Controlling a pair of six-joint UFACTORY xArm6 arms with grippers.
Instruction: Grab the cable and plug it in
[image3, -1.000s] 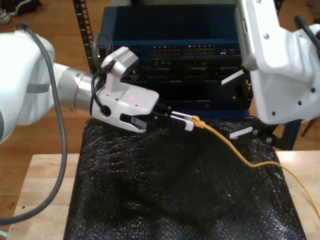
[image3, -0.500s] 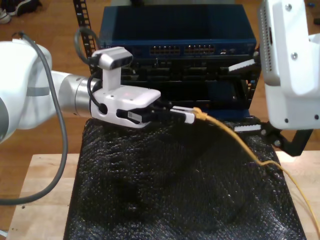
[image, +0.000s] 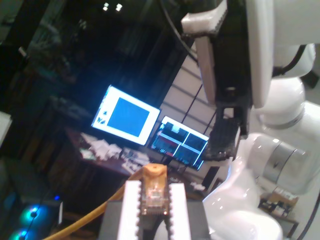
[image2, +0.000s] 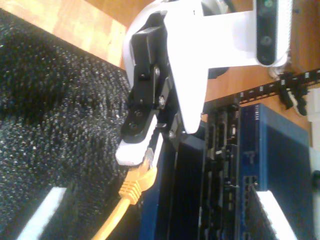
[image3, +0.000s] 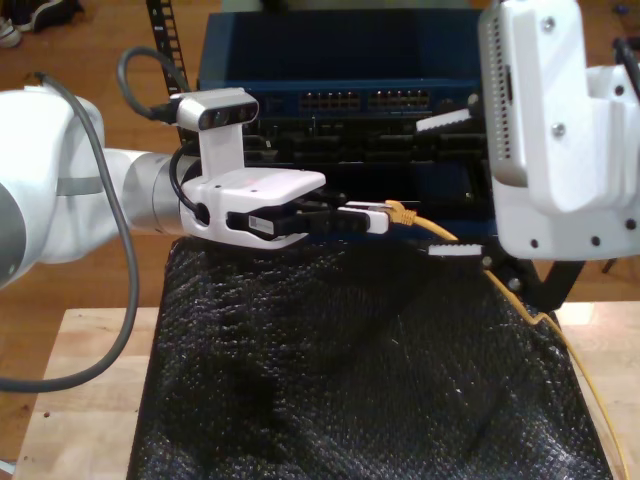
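floor: wood planks (image3: 90, 90) | bench: pale wood (image3: 80, 400) | monitors lit (image: 127, 116)

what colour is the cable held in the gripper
Yellow-orange cable, clearest in the exterior view.

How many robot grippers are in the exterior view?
2. My first gripper, from the exterior view's left, is shut on the cable before the blue rack unit. My second gripper, open, hangs at that view's right.

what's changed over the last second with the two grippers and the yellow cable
My first gripper rolled upright and lifted the cable plug off the black mat, toward the blue switch. My second gripper shifted slightly, fingers still open. The grip on the cable stayed.
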